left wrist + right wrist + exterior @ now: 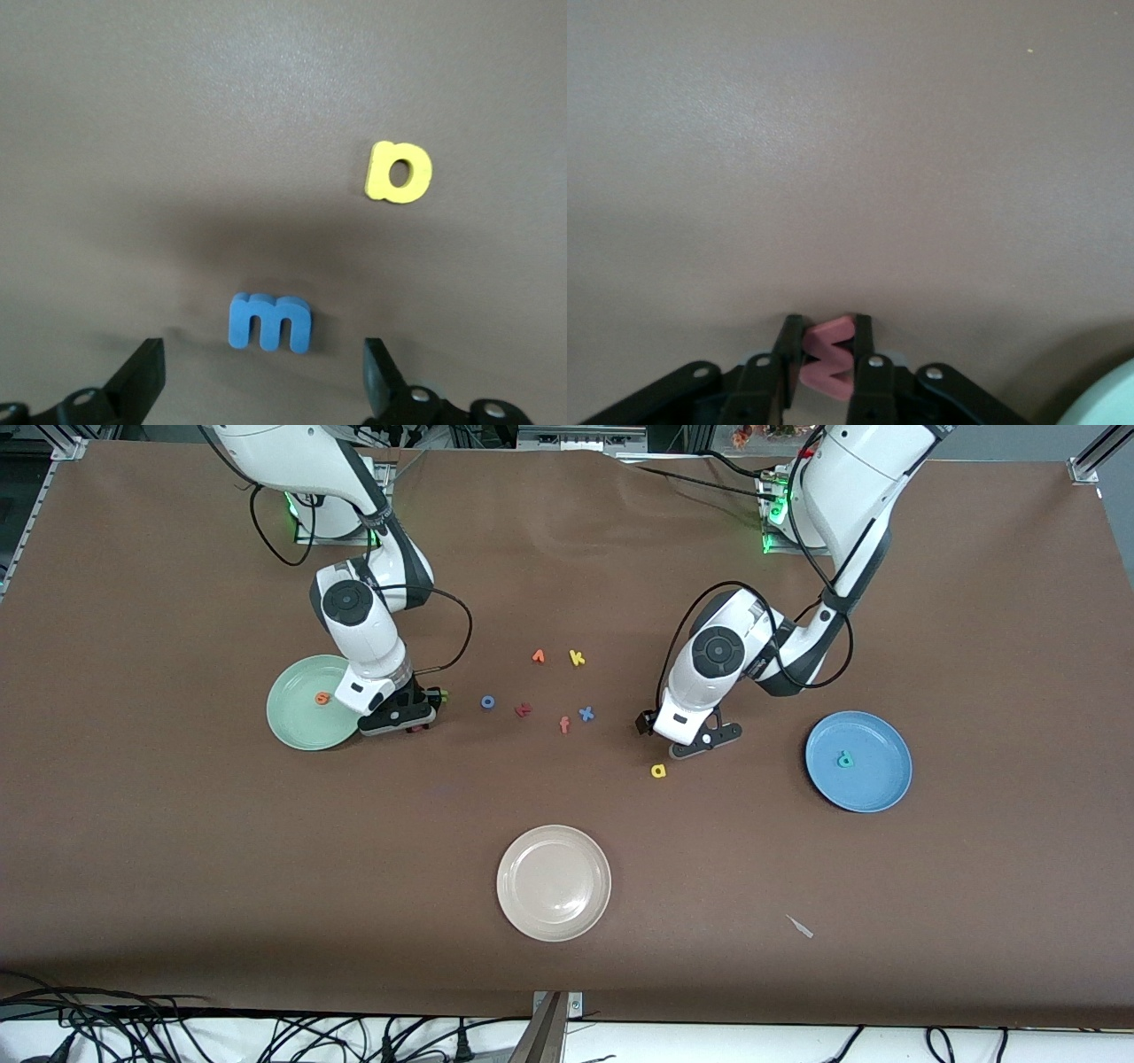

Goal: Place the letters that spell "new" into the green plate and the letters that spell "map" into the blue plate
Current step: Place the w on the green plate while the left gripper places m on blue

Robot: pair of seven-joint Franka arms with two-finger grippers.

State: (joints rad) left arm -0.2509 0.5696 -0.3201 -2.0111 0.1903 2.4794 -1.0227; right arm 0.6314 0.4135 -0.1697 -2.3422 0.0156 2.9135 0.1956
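Brown paper covers the counter. Beside the green plate [308,701], which holds the orange e [322,698], the right end effector [826,365] pinches the salmon w [831,359]. The left end effector [264,382] gapes over the blue m [270,322], near the yellow a [658,771]. The teal p [845,758] lies in the blue plate [858,761].

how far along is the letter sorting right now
Done: orange foam e in the pale green plate, teal p in the blue plate. In hand: right gripper shut on the salmon w; open left gripper over blue m. Left: yellow a, green n, the loose letters mid-table.
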